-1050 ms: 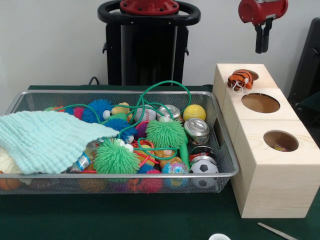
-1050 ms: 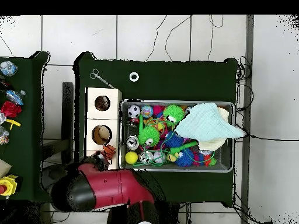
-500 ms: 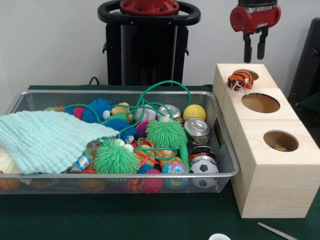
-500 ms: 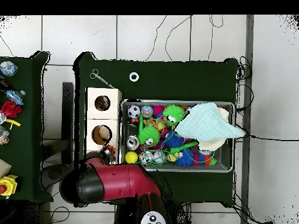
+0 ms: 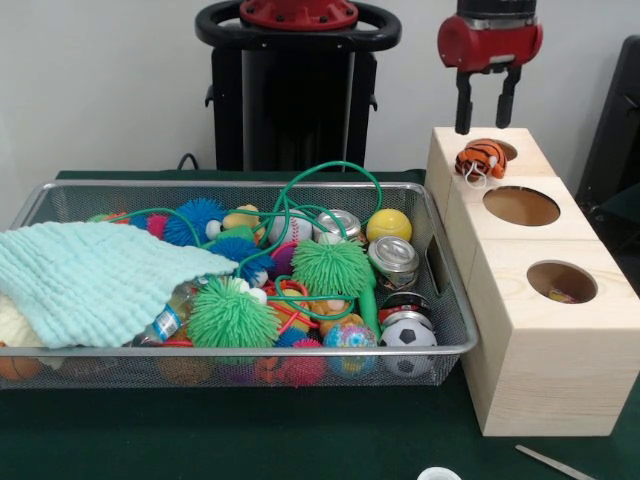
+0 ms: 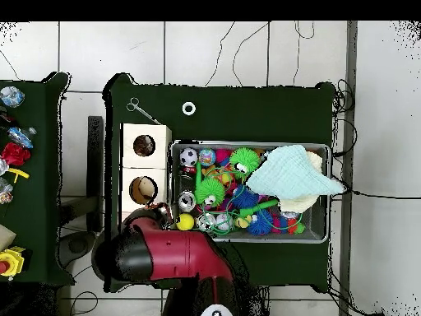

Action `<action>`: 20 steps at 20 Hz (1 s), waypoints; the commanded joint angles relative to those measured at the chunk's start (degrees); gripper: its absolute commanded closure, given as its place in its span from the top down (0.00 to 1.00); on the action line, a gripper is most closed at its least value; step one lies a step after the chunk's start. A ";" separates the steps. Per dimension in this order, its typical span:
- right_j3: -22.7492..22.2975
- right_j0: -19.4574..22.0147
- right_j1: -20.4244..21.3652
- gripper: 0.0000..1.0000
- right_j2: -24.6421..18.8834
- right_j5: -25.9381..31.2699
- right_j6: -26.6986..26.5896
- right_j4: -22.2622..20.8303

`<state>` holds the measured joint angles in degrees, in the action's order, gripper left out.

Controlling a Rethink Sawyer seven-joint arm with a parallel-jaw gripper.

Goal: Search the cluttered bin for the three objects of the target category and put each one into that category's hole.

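Front view puts the red and black gripper (image 5: 487, 112) at the upper right of the frame, its two dark fingers (image 5: 463, 108) spread apart and empty, hanging just above the orange and black striped tiger plush toy (image 5: 481, 158). The toy lies on top of the pale wooden box (image 5: 535, 330) at the right of the frame, lodged on the rim of the rearmost round hole (image 5: 503, 150) rather than down inside it. Judging from that, the open jaws are lined up over the toy either to nudge it in or to take hold again, since it has not yet dropped through. Two more holes in the same box, nearer the bottom of the frame, stand open.

Left of the box sits the silver wire mesh bin (image 5: 440, 290), crammed with clutter: a pale green waffle cloth (image 5: 90, 280) draped over its left half, spiky green rubber balls (image 5: 232, 314), a yellow ball (image 5: 388, 224), a small soccer ball (image 5: 408, 334), metal tins (image 5: 392, 256) and a looping green cord (image 5: 330, 180). The cloth probably hides more toys, and the cord could snag any later pick. Overhead, the arm covers the toy.
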<state>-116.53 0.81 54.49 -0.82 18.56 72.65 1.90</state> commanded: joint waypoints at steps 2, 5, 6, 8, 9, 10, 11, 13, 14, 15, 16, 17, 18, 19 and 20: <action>5.41 -2.81 -2.28 1.00 11.99 2.22 23.86 6.23; 5.34 -4.96 -3.25 1.00 15.07 1.27 27.51 8.52; 4.77 -5.64 -3.30 1.00 15.87 0.57 28.92 9.55; 3.69 -6.73 -3.32 1.00 17.19 -0.68 31.56 11.57; 3.69 -7.36 -3.71 1.00 18.08 -0.71 32.72 12.25; 3.39 -7.64 -3.99 1.00 18.57 -1.15 33.73 12.98; 3.09 -7.92 -4.27 1.00 19.05 -1.58 34.75 13.71; 2.23 -7.65 -4.63 1.00 19.00 -2.89 36.51 15.23; 2.18 -7.88 -5.14 1.00 19.23 -3.26 37.26 15.57; 2.01 -7.66 -5.46 1.00 19.02 -3.85 37.81 15.96; 1.77 -7.58 -5.67 1.00 18.83 -4.20 38.44 16.33; 1.48 -7.18 -5.76 1.00 18.39 -4.79 39.01 16.78; 0.84 -6.85 -5.63 1.00 17.88 -5.46 39.63 17.15; 0.49 -6.48 -5.64 1.00 17.42 -5.96 40.27 17.63; 0.00 -6.34 -5.49 1.00 17.06 -6.40 40.93 18.04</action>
<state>-113.60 -6.62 51.82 16.15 16.37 96.29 15.81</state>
